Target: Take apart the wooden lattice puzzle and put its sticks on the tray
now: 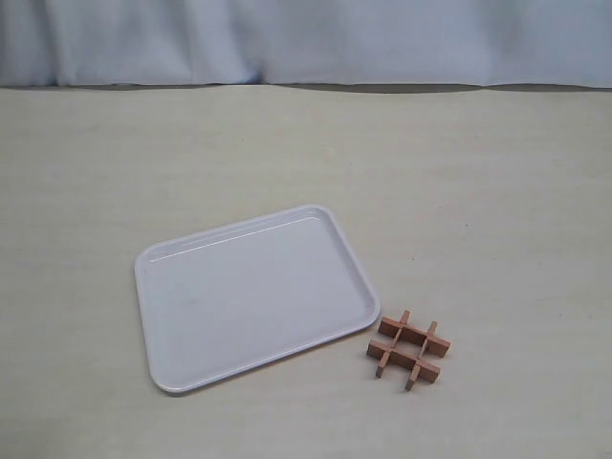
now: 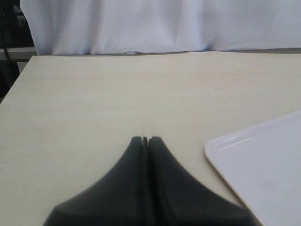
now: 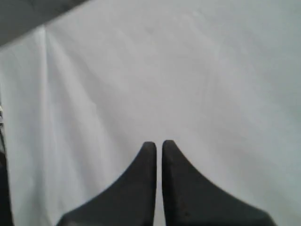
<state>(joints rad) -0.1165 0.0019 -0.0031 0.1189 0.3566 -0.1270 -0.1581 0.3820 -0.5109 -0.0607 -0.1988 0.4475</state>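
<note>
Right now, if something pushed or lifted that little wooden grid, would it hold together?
Probably stiff: the wooden lattice puzzle is solid-looking crossed wood. Likely light, being far smaller than the tray. It lies flat, so it should slide, not roll; lifting one end might loosen the joints.

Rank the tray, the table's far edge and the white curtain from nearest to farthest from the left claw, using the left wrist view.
1. The tray: its corner lies on the table close beside the left claw.
2. The table's far edge: across the tabletop, ahead of the claw.
3. The white curtain: hanging beyond that edge, farthest.
</note>
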